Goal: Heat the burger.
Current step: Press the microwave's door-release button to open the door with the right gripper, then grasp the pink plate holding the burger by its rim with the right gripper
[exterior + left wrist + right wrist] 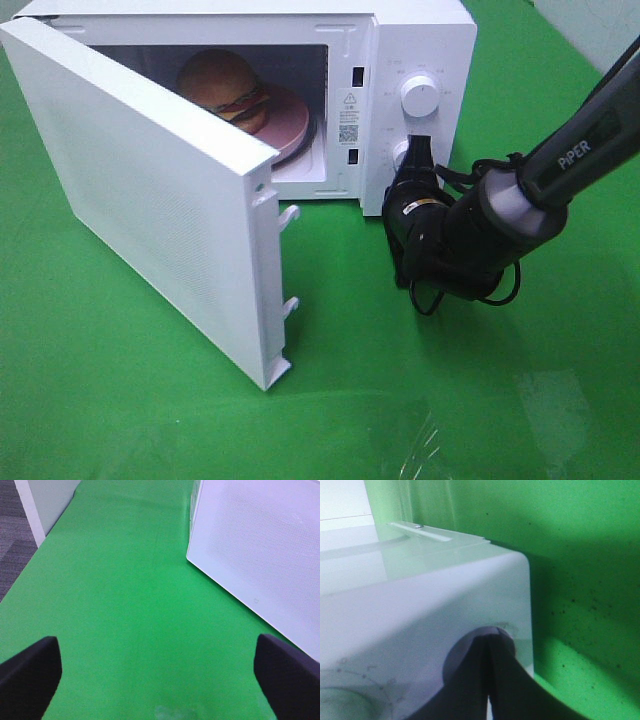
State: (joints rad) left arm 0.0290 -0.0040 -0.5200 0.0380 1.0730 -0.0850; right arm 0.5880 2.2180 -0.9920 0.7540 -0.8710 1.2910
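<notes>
My right gripper (417, 152) had its jaws pressed together, the tips up against the lower knob (400, 153) on the microwave (430, 40) panel, just below the upper knob (417, 96). My left gripper (160, 675) hung with fingers spread wide over the green tabletop (125, 605), beside the swung-open door (140, 180). The burger (222, 82) sat inside the microwave cavity on the pink plate (292, 125).
</notes>
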